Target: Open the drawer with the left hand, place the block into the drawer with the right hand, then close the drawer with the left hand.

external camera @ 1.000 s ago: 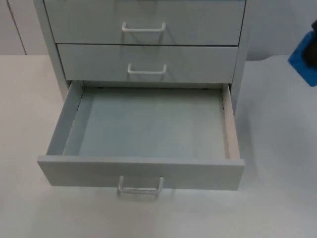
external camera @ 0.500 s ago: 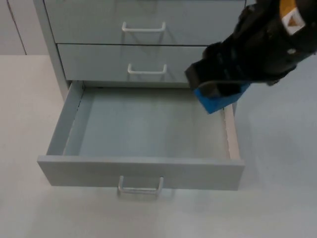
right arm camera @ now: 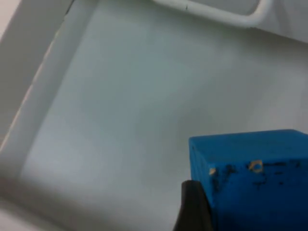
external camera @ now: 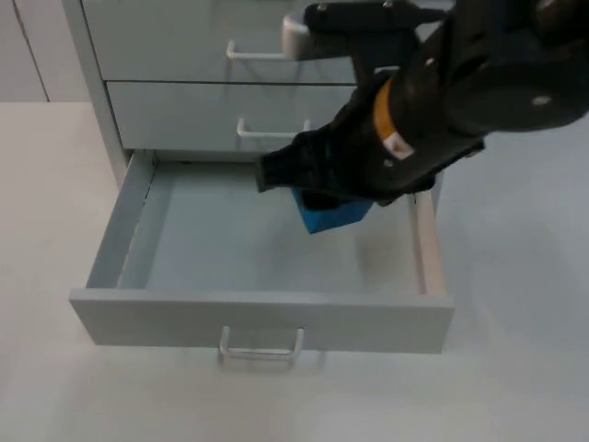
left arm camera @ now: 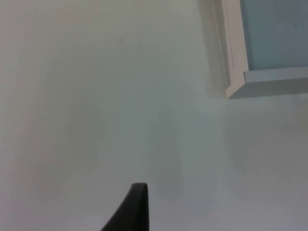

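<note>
Right gripper pinching blue cube block over open grey metal drawer, frame centre; lower onto the drawer floor before releasing. Left gripper waiting above white table, finger state unclear.

I had the right arm reaching in from the far right side of the table, its black body stretched leftward with the wrist bent down. The right gripper hung low at the arm's front end, and its fingers were clamped on the blue block. In the right wrist view one black fingertip pressed against the side of that block. The left arm waited off to the left side of the table top, and one of its black fingertips hung above the bare white surface.
</note>
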`<state>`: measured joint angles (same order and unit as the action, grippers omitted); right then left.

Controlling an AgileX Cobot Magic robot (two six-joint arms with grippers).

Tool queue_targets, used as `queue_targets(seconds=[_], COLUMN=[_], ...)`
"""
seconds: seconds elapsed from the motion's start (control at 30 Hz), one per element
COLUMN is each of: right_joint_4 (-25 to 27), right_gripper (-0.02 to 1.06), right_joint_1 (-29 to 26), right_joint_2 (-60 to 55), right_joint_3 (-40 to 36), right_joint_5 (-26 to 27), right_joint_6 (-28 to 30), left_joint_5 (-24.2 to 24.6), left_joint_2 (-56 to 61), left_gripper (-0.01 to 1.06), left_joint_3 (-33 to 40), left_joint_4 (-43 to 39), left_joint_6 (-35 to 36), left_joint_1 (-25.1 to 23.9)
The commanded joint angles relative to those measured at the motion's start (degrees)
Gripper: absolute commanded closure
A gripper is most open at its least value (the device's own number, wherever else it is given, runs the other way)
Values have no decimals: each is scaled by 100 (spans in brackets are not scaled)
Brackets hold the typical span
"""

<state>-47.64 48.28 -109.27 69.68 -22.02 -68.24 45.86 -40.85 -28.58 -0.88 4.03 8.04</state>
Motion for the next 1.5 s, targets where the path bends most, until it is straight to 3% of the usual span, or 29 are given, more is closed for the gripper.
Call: queue_targets(seconds=[0.0, 0.1, 0.2, 0.57, 0.7, 0.73, 0.93, 1.13, 1.27, 1.47], right_joint_4=[-447, -802, -806, -1038, -1029, -1029, -1031, -997, -575, 1397], right_gripper=[105, 105, 105, 104, 88, 88, 44, 34, 34, 34], right_joint_1=[45, 45, 45, 45, 45, 45, 45, 45, 45, 45], right_joint_2=[-316, -826, -1289, -1830, -1909, -1909, -1897, -1590, -1327, -591], right_joint_3=[286, 686, 1030, 1205, 1205, 1205, 1205, 1205, 1205, 1205], right_joint_5=[-50, -258, -221, -217, -192, -192, -176, -200, -284, -950], right_joint_6=[-508, -1051, -1061, -1188, -1188, -1188, -1188, -1188, -1014, 1056], left_joint_5=[-43, -80, -104, -117, -117, -117, -117, -116, -116, -116], left_joint_2=[22, 22, 22, 22, 22, 22, 22, 22, 22, 22], left_gripper=[0, 0, 0, 0, 0, 0, 0, 0, 0, 0], left_joint_3=[22, 22, 22, 22, 22, 22, 22, 22, 22, 22], left_joint_4=[12, 12, 12, 12, 12, 12, 12, 23, 23, 23], left_joint_6=[50, 50, 50, 50, 50, 50, 50, 50, 50, 50], left_joint_1=[-15, -15, -15, -15, -15, -15, -15, -15, -15, -15])
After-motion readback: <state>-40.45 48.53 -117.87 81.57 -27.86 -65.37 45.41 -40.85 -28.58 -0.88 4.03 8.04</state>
